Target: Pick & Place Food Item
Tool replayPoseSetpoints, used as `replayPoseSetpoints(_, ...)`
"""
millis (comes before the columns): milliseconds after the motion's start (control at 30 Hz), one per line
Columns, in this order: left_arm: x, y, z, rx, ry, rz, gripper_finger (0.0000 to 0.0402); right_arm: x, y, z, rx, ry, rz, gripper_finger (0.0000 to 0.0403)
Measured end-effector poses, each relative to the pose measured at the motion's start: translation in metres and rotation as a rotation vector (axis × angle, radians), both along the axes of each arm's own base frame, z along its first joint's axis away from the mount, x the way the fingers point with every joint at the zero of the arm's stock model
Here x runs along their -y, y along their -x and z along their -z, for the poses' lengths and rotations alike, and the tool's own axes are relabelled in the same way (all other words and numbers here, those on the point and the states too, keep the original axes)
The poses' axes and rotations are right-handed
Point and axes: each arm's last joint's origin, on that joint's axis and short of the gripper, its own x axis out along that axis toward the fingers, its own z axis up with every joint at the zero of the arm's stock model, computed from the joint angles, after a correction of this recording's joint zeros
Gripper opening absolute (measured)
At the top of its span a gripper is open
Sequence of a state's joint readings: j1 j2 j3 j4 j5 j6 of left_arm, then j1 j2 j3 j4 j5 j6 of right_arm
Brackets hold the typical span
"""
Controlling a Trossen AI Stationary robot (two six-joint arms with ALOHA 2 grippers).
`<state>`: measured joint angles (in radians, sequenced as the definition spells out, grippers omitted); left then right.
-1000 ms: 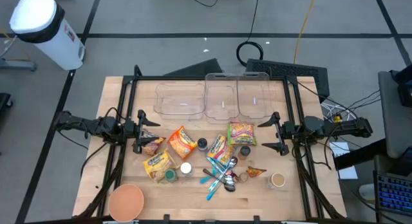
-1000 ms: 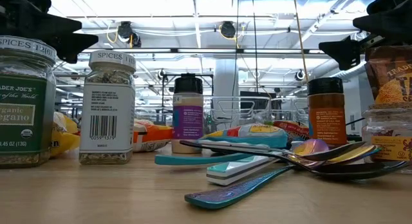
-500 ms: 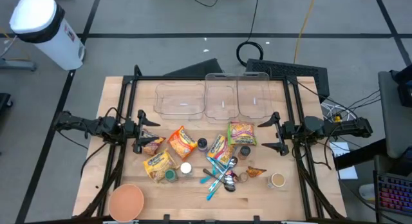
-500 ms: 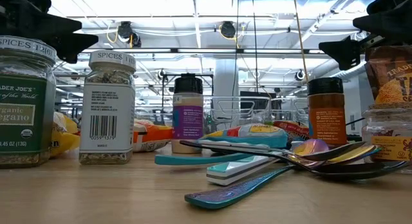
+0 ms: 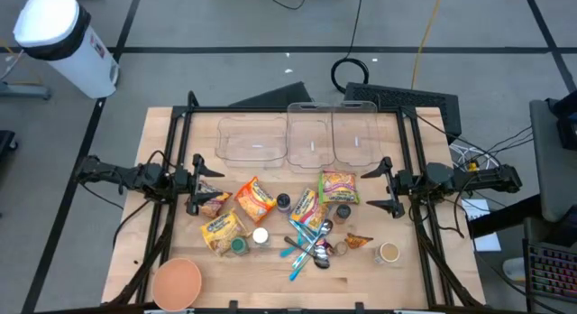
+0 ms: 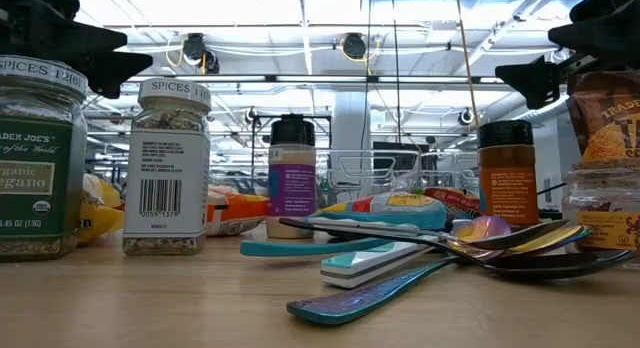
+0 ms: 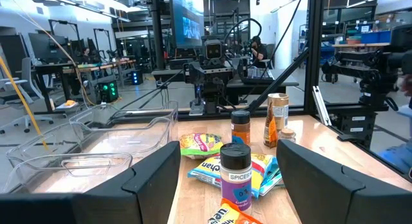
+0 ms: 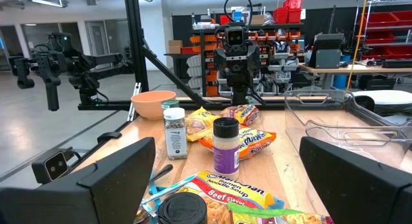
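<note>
Several snack packets lie flat in the middle of the table: an orange one (image 5: pixel 255 198), a yellow one (image 5: pixel 222 227), a green-and-pink one (image 5: pixel 339 186) and a noodle-soup packet (image 5: pixel 305 206). Spice jars (image 5: pixel 260 235) stand among them. My left gripper (image 5: pixel 200 183) is open at the table's left side, level, pointing toward the packets and touching nothing. My right gripper (image 5: pixel 382 186) is open at the right side, facing the left one, also empty. The dark-lidded spice jar (image 7: pixel 235 174) stands ahead of the left fingers.
Three clear plastic bins (image 5: pixel 297 138) stand in a row at the far edge. A pile of spoons (image 5: pixel 311 242) lies in the middle near the front. An orange bowl (image 5: pixel 177 282) sits at the near left corner, a tall canister (image 5: pixel 389 253) at the near right.
</note>
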<state>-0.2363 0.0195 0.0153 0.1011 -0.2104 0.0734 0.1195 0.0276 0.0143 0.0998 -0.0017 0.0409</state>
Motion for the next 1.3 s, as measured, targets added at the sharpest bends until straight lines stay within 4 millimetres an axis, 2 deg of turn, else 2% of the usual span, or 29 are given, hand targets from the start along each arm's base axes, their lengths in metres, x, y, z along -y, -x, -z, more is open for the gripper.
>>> replayPoseSetpoints(233, 0.000, 0.000, 0.000, 0.000, 0.000, -0.001, 0.0267, 0.000, 0.001, -0.007, 0.072, -0.034, -0.003, 0.0380)
replayPoseSetpoints(567, 0.000, 0.000, 0.000, 0.000, 0.000, 0.000, 0.0267, 0.001, 0.007, -0.029, 0.258, -0.433, -0.080, 0.0380)
replayPoseSetpoints(700, 0.000, 0.000, 0.000, 0.000, 0.000, -0.001, 0.0267, 0.005, 0.008, -0.033, 0.320, -0.506, 0.030, 0.0380)
replayPoseSetpoints(933, 0.000, 0.000, 0.000, 0.000, 0.000, -0.001, 0.0267, 0.014, 0.010, -0.033, 0.388, -0.586, 0.328, 0.0380)
replayPoseSetpoints(1100, 0.000, 0.000, 0.000, 0.000, 0.000, -0.001, 0.0267, 0.019, 0.011, -0.031, 0.398, -0.571, 0.518, 0.0380)
replayPoseSetpoints(1200, 0.000, 0.000, 0.000, 0.000, 0.000, 0.000, 0.0267, 0.019, 0.010, -0.029, 0.377, -0.578, 0.532, 0.0380)
replayPoseSetpoints(1300, 0.000, 0.000, 0.000, 0.000, 0.000, 0.000, 0.0267, 0.014, 0.006, -0.029, 0.341, -0.544, 0.379, 0.0380)
